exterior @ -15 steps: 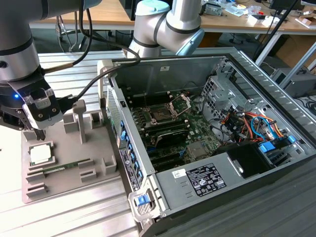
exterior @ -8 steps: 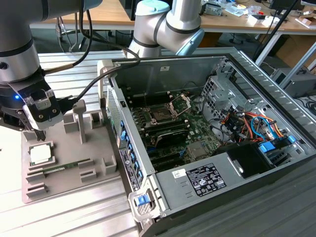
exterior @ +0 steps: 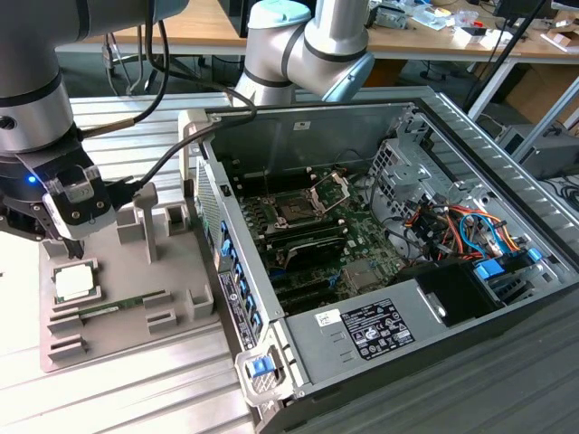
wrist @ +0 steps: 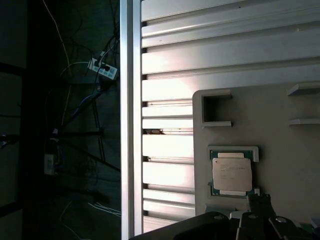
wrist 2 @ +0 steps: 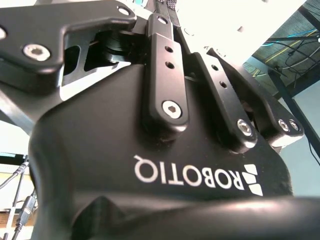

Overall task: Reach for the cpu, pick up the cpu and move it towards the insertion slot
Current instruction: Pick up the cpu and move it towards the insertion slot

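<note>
Our gripper [exterior: 71, 246] hangs just above the cpu [exterior: 74, 282], flat in its grey holder [exterior: 176, 268] at the exterior view's left, well apart from the insertion slot [exterior: 294, 210] — its jaws are fully shut — so we should descend straight, centred.

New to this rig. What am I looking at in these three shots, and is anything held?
One grey robot arm with a black gripper. The exterior view is a camera off the arm; both wrist views ride on it. On the ribbed aluminium table, a grey holder plate carries the cpu, a small square chip with pale metal top, and a thin green memory stick. Beside it, an open computer case holds the insertion slot, a dark square socket. The gripper hovers just above the cpu; nothing is held.
</note>
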### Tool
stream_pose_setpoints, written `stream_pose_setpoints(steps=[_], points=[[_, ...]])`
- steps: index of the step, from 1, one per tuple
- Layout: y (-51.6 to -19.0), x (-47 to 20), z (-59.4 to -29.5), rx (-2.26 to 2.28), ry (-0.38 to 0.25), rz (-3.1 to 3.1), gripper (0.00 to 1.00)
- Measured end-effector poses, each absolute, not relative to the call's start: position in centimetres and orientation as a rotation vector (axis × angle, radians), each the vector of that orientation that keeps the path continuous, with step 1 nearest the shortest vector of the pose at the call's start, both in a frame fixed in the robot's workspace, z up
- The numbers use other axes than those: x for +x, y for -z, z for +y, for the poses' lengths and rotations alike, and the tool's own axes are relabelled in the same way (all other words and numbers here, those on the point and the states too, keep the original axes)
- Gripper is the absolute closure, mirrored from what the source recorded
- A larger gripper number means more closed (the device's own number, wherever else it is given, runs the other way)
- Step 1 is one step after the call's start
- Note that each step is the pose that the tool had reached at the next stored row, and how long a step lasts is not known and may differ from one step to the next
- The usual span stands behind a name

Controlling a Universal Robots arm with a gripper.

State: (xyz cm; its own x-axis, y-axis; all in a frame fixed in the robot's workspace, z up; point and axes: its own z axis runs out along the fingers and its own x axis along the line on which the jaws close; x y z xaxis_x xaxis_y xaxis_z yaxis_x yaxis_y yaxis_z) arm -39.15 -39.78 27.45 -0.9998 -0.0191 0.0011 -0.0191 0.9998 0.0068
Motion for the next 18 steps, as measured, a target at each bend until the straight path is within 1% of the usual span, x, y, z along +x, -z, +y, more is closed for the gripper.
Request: stream_pose_setpoints(steps=[18], points=[[-26.99,-39.16,-39.78,0.03,0.011,-3.14,0.9]])
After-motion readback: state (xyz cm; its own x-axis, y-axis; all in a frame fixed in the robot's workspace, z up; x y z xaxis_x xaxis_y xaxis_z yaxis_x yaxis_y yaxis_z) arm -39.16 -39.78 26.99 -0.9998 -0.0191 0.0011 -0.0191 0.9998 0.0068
